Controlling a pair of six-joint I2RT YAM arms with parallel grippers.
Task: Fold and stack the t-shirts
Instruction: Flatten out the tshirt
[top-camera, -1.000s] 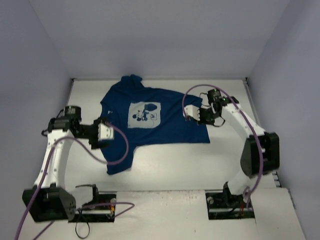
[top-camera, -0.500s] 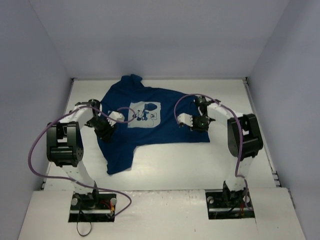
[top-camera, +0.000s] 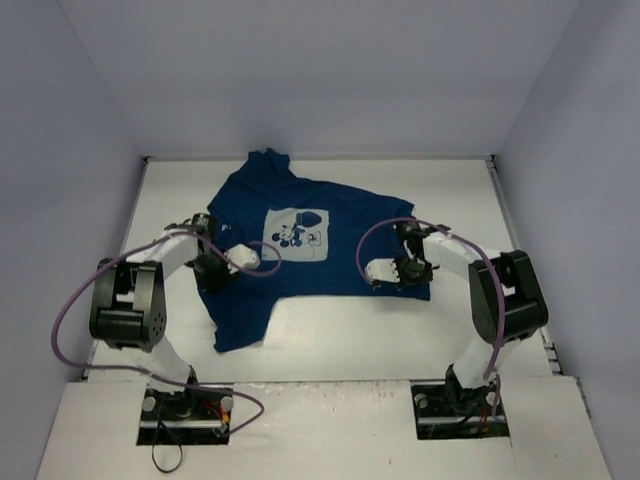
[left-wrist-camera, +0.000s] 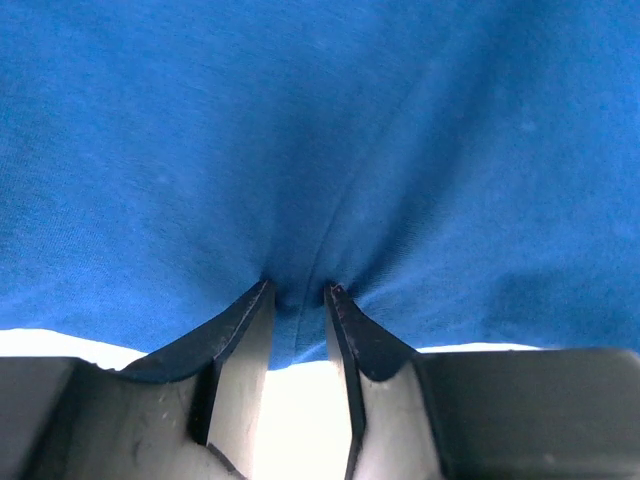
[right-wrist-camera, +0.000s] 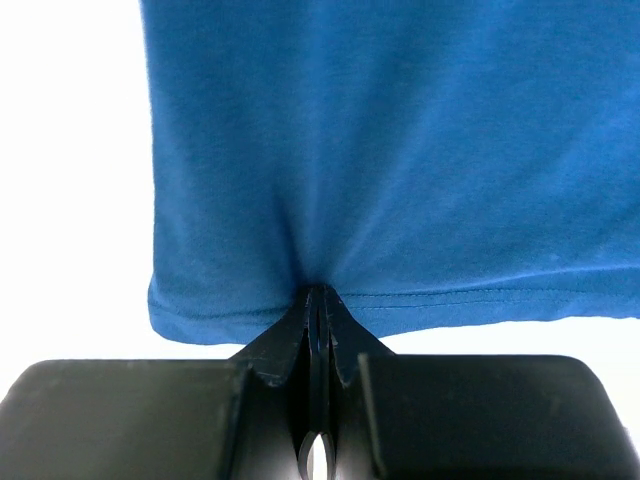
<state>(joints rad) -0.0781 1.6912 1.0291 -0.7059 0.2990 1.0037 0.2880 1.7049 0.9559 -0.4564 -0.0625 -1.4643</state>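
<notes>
Lying print-up on the white surface (top-camera: 450, 200), a navy t-shirt (top-camera: 330, 265) spans 9 to 3 o'clock between both arms. Left fingers (left-wrist-camera: 240, 330) stand part open around a fold at its 9 o'clock edge; right fingers (right-wrist-camera: 290, 340) clamp its hem near 4 o'clock.

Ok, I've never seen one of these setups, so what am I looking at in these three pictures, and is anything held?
The machine is two robot arms, the left arm and the right arm, bolted at the near edge of a white table. The wide picture comes from a fixed camera above and behind them; the two close-ups come from cameras on the wrists. One navy t-shirt with a pale cartoon print lies spread, print up. The left gripper is part open around a fold of its cloth near an edge; the right gripper is shut on its stitched hem.
</notes>
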